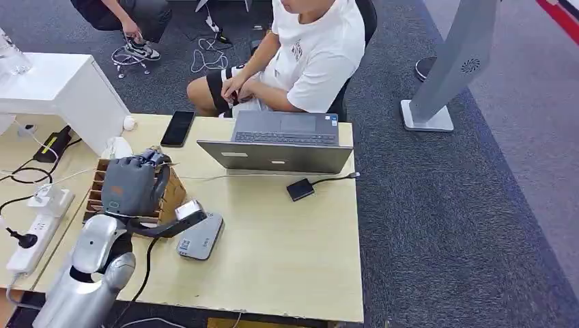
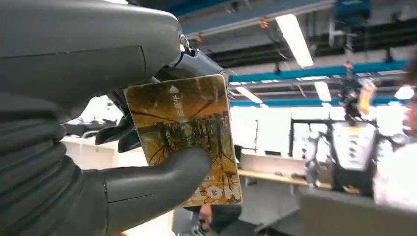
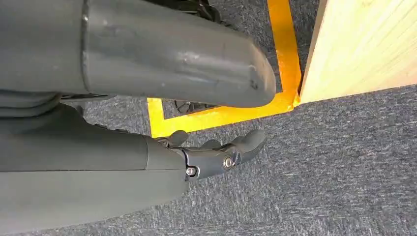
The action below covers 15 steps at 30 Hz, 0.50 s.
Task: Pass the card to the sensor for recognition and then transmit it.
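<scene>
My left hand (image 1: 133, 183) is raised over the wooden card rack (image 1: 172, 195) at the table's left side. It pinches a yellow-brown card (image 2: 189, 132) with tree artwork between its thumb (image 2: 162, 184) and fingers; the card's face fills the middle of the left wrist view. The grey sensor (image 1: 199, 236), a flat reader with printed markings, lies on the table just right of the hand. My right hand (image 3: 216, 155) hangs beside the table over the carpet, fingers apart, holding nothing.
An open laptop (image 1: 283, 143) stands mid-table before a seated person (image 1: 311, 55) in a white shirt. A black phone (image 1: 178, 128) and a small black box (image 1: 300, 188) lie nearby. A power strip (image 1: 37, 229) and cables sit at the left. Yellow floor tape (image 3: 285, 64) borders the table.
</scene>
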### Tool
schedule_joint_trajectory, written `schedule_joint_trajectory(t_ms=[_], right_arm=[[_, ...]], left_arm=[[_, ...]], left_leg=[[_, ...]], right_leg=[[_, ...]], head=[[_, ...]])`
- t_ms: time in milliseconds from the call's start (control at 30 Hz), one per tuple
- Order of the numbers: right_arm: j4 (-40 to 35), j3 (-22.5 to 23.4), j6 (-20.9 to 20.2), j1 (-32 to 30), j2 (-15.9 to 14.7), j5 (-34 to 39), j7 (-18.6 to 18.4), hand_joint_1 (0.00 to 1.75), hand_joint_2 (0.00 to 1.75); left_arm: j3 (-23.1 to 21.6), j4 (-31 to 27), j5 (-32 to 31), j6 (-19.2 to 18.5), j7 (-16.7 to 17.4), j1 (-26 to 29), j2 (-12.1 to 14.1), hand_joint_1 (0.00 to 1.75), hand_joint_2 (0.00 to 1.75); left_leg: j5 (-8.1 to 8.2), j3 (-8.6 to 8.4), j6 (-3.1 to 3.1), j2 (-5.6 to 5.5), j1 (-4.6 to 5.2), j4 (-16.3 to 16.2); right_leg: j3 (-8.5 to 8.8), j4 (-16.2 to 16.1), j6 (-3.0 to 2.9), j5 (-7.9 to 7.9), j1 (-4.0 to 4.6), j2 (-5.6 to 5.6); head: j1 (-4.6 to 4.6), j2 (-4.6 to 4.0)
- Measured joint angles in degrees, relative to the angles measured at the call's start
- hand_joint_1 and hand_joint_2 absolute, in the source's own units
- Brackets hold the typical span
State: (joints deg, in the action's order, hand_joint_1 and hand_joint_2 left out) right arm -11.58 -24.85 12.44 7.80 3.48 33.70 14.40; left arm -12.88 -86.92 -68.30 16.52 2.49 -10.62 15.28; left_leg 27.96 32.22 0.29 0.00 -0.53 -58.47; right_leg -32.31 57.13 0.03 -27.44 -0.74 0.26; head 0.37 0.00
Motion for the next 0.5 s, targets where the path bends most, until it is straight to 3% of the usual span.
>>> schedule_joint_trajectory(t_ms=[167,500], right_arm=[[0.0,0.5,0.0,-0.1,0.0,-0.9,0.0,0.0,0.0],[0.0,0.7,0.1,-0.2,0.0,-1.0,0.0,0.0,0.0]], left_arm=[[-2.8,0.9,0.7,-1.6,0.6,0.3,-0.9,1.75,1.75],[-4.0,2.3,1.5,-3.3,1.8,0.5,-2.1,1.75,1.75]], left_leg=[[0.0,-0.01,0.0,0.0,-0.01,0.0],[0.0,0.0,0.0,0.0,-0.02,0.0]], right_leg=[[0.0,0.0,0.0,0.0,0.0,0.0],[0.0,0.0,0.0,0.0,0.01,0.0]], head=[[0.0,0.0],[0.0,0.0]])
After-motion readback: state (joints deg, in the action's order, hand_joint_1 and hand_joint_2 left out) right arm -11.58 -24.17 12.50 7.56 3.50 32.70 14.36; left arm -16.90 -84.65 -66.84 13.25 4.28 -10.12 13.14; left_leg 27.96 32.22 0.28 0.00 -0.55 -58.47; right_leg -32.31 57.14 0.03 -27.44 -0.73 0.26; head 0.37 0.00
